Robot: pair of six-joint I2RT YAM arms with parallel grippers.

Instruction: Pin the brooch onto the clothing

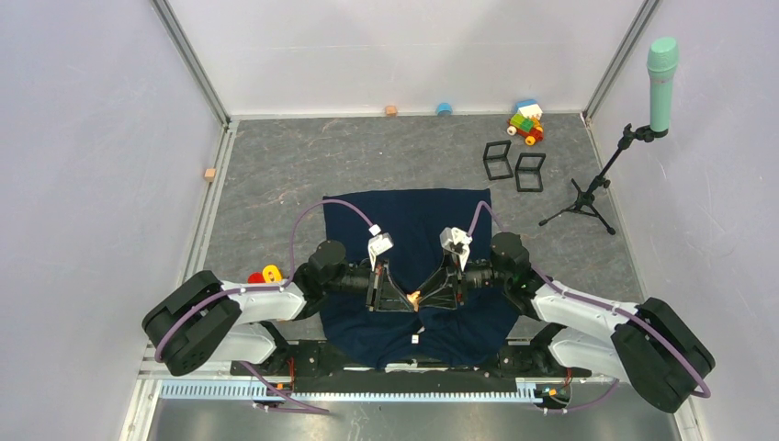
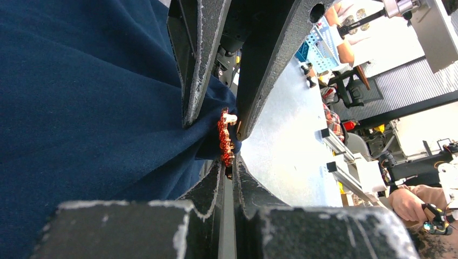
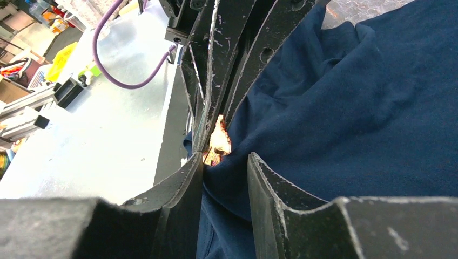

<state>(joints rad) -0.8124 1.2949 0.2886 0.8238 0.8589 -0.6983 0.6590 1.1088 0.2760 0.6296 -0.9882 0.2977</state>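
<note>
The clothing [image 1: 404, 220], a dark navy shirt, lies between the two arms, its near part lifted in folds. The brooch [image 1: 415, 297], small and orange-red, sits where both grippers meet over the shirt's near part. My left gripper [image 1: 410, 302] is shut on the brooch; in the left wrist view its jaws [image 2: 233, 168] are closed on the brooch's [image 2: 225, 141] lower edge. My right gripper [image 1: 423, 299] is closing on a raised fold of the shirt; in the right wrist view [image 3: 226, 162] the fabric [image 3: 335, 118] fills the gap between its jaws, with the brooch [image 3: 219, 141] just beyond. The pin is hidden.
Two black wire frames [image 1: 499, 159] and a brick toy car [image 1: 525, 121] stand at the back right. A microphone on a tripod [image 1: 588, 195] is at the right. Small blocks [image 1: 390, 110] line the back wall. A red and yellow item [image 1: 265, 274] lies by the left arm.
</note>
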